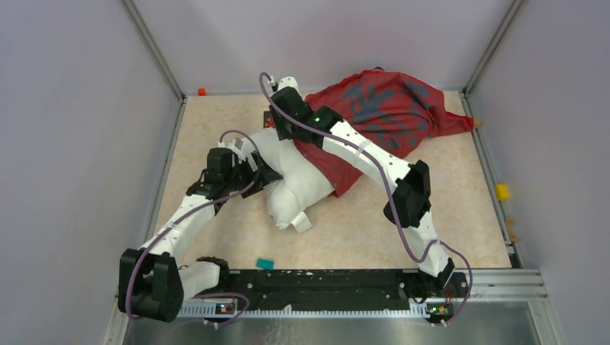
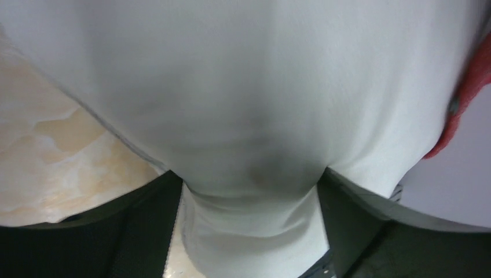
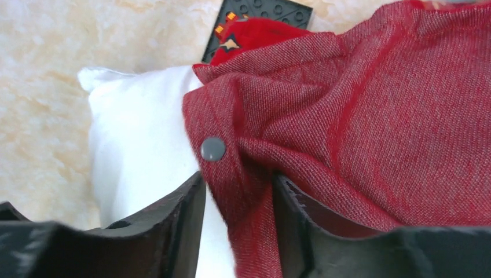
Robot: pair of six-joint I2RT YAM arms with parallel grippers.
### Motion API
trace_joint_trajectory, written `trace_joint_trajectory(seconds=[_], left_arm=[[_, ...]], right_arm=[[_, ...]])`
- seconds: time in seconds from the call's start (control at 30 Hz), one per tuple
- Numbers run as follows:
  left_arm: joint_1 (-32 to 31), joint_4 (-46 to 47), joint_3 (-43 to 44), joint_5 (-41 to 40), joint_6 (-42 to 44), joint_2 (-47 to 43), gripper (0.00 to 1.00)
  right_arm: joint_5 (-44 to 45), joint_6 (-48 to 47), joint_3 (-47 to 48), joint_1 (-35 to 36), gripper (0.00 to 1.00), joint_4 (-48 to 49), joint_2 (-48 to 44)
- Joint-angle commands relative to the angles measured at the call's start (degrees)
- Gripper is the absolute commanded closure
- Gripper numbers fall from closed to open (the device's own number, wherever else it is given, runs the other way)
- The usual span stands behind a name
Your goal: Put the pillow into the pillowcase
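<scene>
Nearest the bases, the left fingers (image 2: 139, 237) are spread wide astride a bulge of the pillow (image 1: 295, 188), released as far as I can judge. Pillow lies mid-counter (image 1: 374, 230), its far end under the mouth of the pillowcase (image 1: 392, 108). Judged: light, soft, springs back; take a corner or a pinched fold. Right fingers (image 3: 173, 231) parted, red hem slack between them beside a snap stud (image 3: 213, 149). Case limp, woven, not slippery; hold at the hem. Dark-blue print farther back; no legible writing.

light: bright, even | shadows: soft | left wrist: pillow (image 2: 249, 87) blurred | right wrist: sharp
</scene>
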Motion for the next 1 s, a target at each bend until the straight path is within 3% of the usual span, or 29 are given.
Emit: trace_joint_trajectory(seconds=[0.0,0.13,0.23,0.37,0.57,0.73,0.97], left_arm=[[-0.84,13.22,-1.44,3.18,-5.48,3.67,0.22],[-0.83,12.55,-0.07,0.79,-6.85,7.2,0.74],[-0.83,11.91,1.25,-0.43,-7.43,8.45,0.9],[-0.88,10.6,2.6,-2.09,-7.31,9.52,0.98],[-0.79,9.74,4.21,-2.91,-6.74,10.25,0.98],[-0.78,8.87,5.38,-3.14,-6.19,11.02,0.99],[-0.77,7.43,6.5,-3.94,-5.2,10.76,0.98]], right_arm=[[3.82,-0.45,-4.84,0.65,0.44,0.75,-7.66],[9.57,-0.09,-20.89,1.4,0.33,4.01,-19.15],[13.54,1.37,-38.41,1.51,0.29,8.57,-29.35],[13.84,3.77,-54.79,1.71,0.27,15.25,-40.66],[12.66,7.4,-69.64,4.65,0.24,22.54,-47.01],[12.65,10.13,-73.64,7.31,0.22,26.44,-45.3],[19.29,12.39,-72.58,6.91,0.24,26.25,-38.71]])
